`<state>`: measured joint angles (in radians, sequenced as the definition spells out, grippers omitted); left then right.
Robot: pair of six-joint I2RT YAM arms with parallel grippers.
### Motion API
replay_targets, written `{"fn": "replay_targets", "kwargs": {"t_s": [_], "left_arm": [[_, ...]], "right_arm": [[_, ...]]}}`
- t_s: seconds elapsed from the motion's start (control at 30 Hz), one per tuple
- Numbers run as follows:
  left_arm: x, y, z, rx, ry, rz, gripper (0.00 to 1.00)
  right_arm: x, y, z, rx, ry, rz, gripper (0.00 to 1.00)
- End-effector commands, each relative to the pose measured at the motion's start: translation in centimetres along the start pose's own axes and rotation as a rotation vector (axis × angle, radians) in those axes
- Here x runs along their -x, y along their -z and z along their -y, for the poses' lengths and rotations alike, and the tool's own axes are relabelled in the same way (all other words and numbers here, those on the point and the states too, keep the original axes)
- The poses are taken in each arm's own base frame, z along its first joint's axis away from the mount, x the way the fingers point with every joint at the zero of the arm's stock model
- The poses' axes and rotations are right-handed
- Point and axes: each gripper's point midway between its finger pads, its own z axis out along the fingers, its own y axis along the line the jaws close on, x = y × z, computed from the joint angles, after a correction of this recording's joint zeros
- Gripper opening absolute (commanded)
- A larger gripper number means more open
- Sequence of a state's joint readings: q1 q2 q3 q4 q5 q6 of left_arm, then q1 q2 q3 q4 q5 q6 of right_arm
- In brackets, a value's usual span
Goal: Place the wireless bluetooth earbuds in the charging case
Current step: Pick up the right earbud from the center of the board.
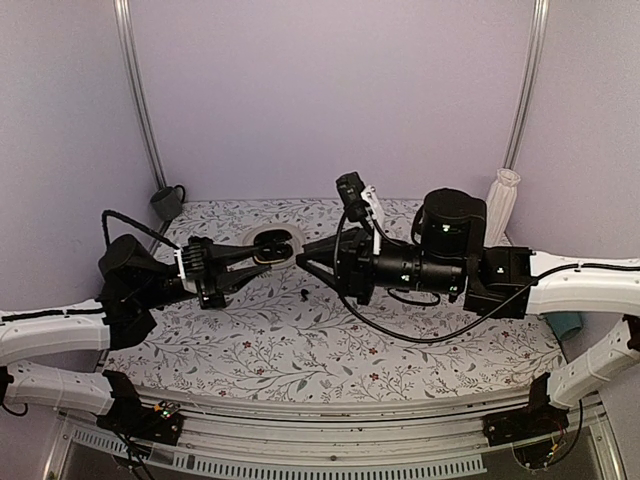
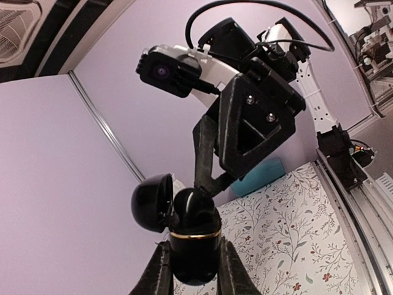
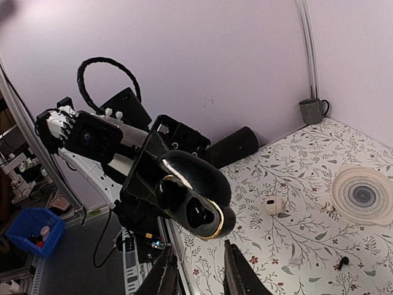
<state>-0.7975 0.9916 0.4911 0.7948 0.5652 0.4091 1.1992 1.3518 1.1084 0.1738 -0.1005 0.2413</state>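
Soft, even overhead lighting; glare streaks the glossy charging case (image 3: 190,184). Away from the case, wrist views bow at the edges and appear slightly blurred.

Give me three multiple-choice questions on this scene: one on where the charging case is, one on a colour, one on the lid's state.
1. Where is the charging case?
A on the floor
B between the fingers of the left gripper
C in a drawer

2. What colour is the band around its rim?
A gold
B red
C white

3. How is its lid?
A shut
B open
C missing

Answers:
1 B: the left wrist view shows both fingers clamping its body.
2 A: a thin gold ring shows in both wrist views.
3 B: the lid is swung back on its hinge, beside the body.
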Motion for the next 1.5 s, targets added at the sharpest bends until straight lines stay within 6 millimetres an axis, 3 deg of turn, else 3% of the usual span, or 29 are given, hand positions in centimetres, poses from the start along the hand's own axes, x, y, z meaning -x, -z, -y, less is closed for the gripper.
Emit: {"fn": "replay_targets", "kwargs": {"t_s": [0.0,0.2,0.8,1.03,1.47], "left_arm": [[0.4,-0.3,0.0,0.017,-0.022,0.017,0.0],[0.2,-0.4,0.2,0.015,-0.016,0.014,0.0],[-1.2,-0.8,-0.4,0.064,-0.01,-0.034,0.0],[-1.9,-0.7,-1.8,0.151,0.035,-0.059,0.0],[-3.4,-1.0,-1.9,0.168,0.119,-0.098,0.0]], "right_arm": [[1.1,-1.3,-0.9,0.038,-0.034,0.027,0.26],[2.1,-2.1,-0.7,0.019,-0.051,0.06,0.24],[2.2,-2.2,-0.8,0.023,-0.081,0.078,0.14],[1.8,-1.3,0.6,-0.055,-0.107,0.082,0.27],[1.5,-2.2,1.3,-0.091,-0.159,0.053,0.28]]}}
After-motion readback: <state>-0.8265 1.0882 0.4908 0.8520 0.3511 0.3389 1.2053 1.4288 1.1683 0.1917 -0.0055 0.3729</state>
